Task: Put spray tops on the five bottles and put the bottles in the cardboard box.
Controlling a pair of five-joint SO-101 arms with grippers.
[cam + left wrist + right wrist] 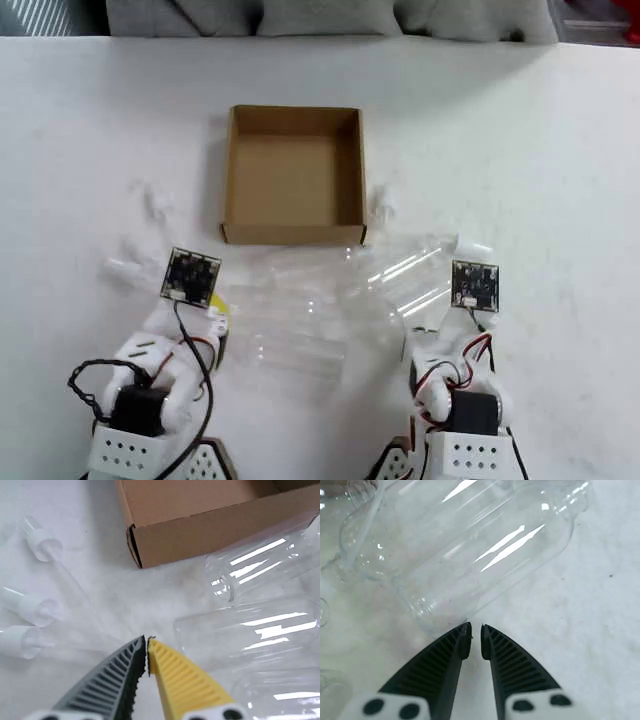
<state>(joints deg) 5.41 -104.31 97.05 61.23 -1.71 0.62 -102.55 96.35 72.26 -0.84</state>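
Note:
The open cardboard box (295,175) sits mid-table and holds nothing. Several clear bottles (300,315) lie on their sides in front of it, without tops. White spray tops (130,255) lie to the left of the box, and one more spray top (382,205) lies by its right wall. My left gripper (147,641) is shut and holds nothing, low over the table between three spray tops (30,607) and three bottles (250,630). My right gripper (472,632) is slightly open and holds nothing, its tips just short of a lying bottle (485,555).
The box's near corner (135,545) stands just beyond my left gripper. A thin dip tube (365,525) lies against a second bottle past my right gripper. White table stretches out to the far left and right of the box.

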